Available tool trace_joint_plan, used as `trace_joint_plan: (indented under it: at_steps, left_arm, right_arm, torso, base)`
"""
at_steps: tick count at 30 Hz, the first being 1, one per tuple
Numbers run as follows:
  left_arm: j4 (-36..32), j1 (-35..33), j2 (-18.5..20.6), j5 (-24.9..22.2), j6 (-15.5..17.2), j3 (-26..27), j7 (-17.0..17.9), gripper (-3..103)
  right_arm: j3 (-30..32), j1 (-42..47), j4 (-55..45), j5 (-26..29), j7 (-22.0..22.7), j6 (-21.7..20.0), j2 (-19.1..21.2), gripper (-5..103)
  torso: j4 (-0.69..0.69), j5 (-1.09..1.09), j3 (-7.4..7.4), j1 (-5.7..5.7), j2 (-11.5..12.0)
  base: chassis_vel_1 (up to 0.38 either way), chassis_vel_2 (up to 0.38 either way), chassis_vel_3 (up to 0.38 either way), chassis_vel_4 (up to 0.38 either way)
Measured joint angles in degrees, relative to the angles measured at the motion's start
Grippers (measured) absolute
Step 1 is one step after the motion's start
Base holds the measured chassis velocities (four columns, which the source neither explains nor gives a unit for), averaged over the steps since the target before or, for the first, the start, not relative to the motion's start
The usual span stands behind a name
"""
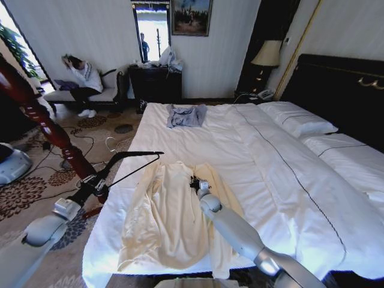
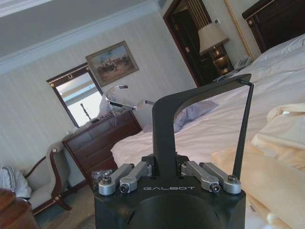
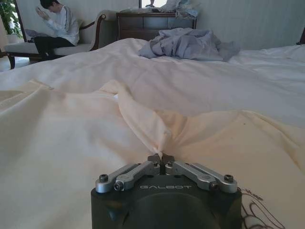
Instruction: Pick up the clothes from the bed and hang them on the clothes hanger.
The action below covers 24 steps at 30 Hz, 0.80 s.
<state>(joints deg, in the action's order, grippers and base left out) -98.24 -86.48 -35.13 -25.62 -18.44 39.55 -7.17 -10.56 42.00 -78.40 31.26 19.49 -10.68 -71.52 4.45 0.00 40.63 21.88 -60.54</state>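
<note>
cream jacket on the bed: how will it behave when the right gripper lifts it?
Probably floppy: the cream jacket puckers into a thin ridge where the right gripper pinches it. Likely light, since it lies flat and creased on the bed. Sleeves would likely trail and drag.

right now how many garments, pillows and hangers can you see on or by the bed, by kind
Garments: 2, the cream-yellow clothes pinched by the right gripper and a grey-blue garment
Pillows: 2
Hangers: 1, the clothes hanger in the left gripper
Total: 5

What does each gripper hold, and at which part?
Left gripper: thin black triangular hanger, held by one of its shoulder arms. Right gripper: pale cream-yellow garment, pinched at a raised fold.
</note>
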Motion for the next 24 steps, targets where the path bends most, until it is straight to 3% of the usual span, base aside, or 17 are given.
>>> trace_joint_plan:
  at_steps: [12, 19, 24]
  left_arm:
    - [-1.0, -0.8, 0.1, 0.5, -0.3, -0.5, -0.8, 20]
    - [-1.1, -2.0, 0.5, 6.2, -1.1, -3.0, -2.6, 20]
    - [0.1, -1.2, 0.5, 7.8, -1.2, -4.5, -2.3, 20]
  right_arm:
    - [1.0, -0.4, -2.3, 2.4, 0.5, -0.3, 1.3, 0]
    - [1.4, -1.8, -6.7, 6.1, 1.8, -1.8, 4.7, 0]
    - [1.9, -2.0, -7.7, 6.3, 2.5, -2.1, 5.0, 0]
  torso:
    - [0.00, 0.01, 0.00, 0.00, 0.0]
    - [0.00, 0.00, 0.00, 0.00, 0.0]
    - [0.00, 0.01, 0.00, 0.00, 0.0]
  base:
    - [0.000, 0.000, 0.000, 0.000]
    - [0.000, 0.000, 0.000, 0.000]
    - [0.000, 0.000, 0.000, 0.000]
